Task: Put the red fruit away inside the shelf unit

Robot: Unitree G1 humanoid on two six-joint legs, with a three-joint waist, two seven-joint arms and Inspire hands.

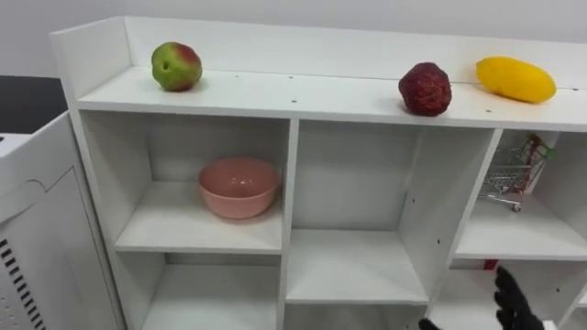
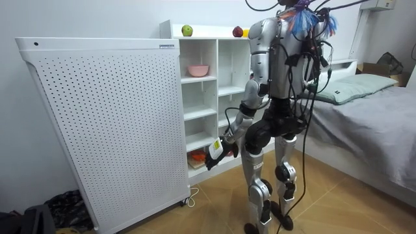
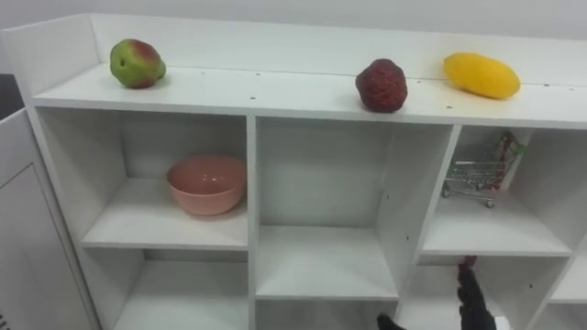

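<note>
Three fruits lie on top of the white closet (image 1: pixel 303 96): a green-red apple (image 1: pixel 176 66) at the left, a dark red bumpy fruit (image 1: pixel 425 89) right of the middle, and a yellow mango (image 1: pixel 515 79) at the far right. My right hand (image 1: pixel 512 301) rises from the lower right in front of the lower right compartment. It is open, with its dark fingers straight, and it holds nothing. In the room view I stand upright facing the closet (image 2: pixel 214 78), with my left hand (image 2: pixel 214 155) low before the bottom shelves.
A pink bowl (image 1: pixel 238 186) sits in the upper left compartment. A small toy shopping cart (image 1: pixel 514 179) stands in the upper right one. A tall white perforated cabinet (image 2: pixel 97 130) adjoins the closet's left side. A bed (image 2: pixel 364 123) lies to my right.
</note>
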